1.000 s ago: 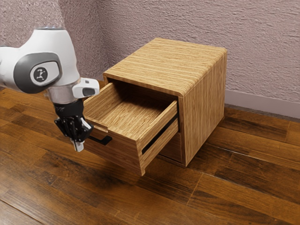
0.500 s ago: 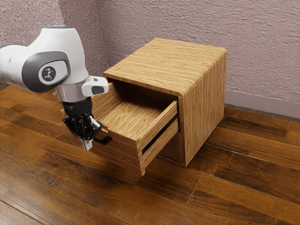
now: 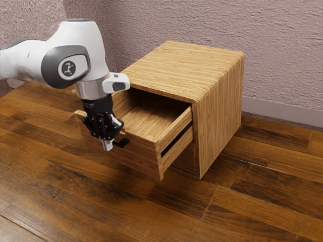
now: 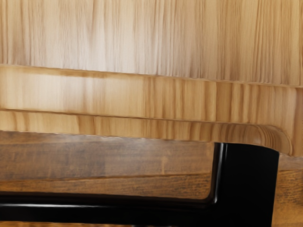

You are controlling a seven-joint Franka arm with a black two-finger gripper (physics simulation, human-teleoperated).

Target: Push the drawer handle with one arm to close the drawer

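Note:
The gripper is shut, its fingertips pointing down at the outer side of the drawer front, against or very near the handle; actual contact cannot be told. The black handle is partly hidden behind the gripper. The wooden drawer is still pulled partway out of the cabinet. In the wrist view, the black handle juts out from beneath the rounded lip of the drawer front, and the drawer's inside lies beyond that edge.
A dark wooden floor surrounds the cabinet. Behind it stands a rough pinkish wall with a pale skirting board. A lower front panel shows beneath the drawer.
My hand has moved toward the cabinet, to the exterior view's right and slightly up. Over the last half second the drawer has slid partway inward, with the handle moving along.

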